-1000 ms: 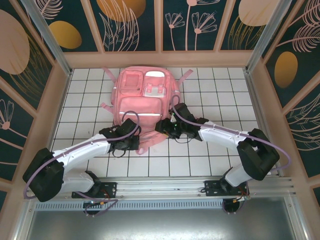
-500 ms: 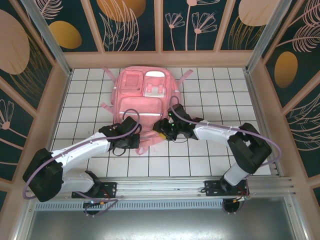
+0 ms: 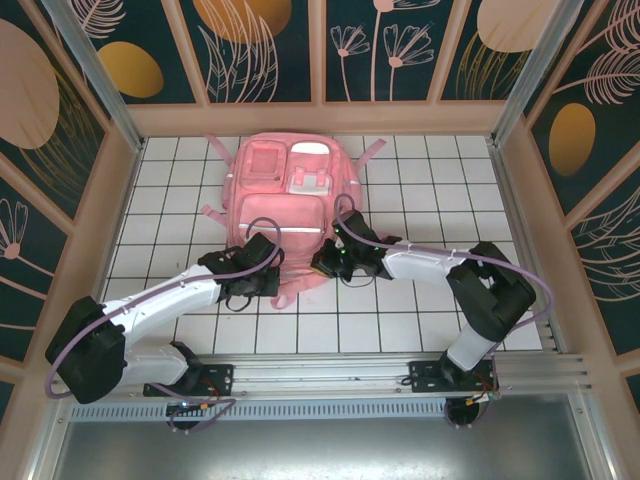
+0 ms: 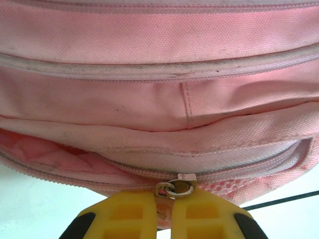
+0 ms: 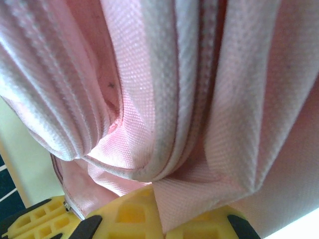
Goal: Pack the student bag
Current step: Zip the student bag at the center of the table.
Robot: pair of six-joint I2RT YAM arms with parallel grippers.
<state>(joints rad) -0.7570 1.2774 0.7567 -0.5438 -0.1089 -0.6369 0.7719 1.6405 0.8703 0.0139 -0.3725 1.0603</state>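
While clamped, right tool (image 5: 160, 215) on bag (image 3: 285, 200).

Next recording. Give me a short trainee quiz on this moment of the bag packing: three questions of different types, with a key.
1. True or false: the left gripper is shut on the small metal zipper pull of the large soft pink fabric backpack.
2. What does the right gripper pinch? A) a strap B) a fold of the backpack's pink fabric C) nothing
3. Fill in: the white table under the backpack is covered in square ___.
Key: 1 true; 2 B; 3 tiles.
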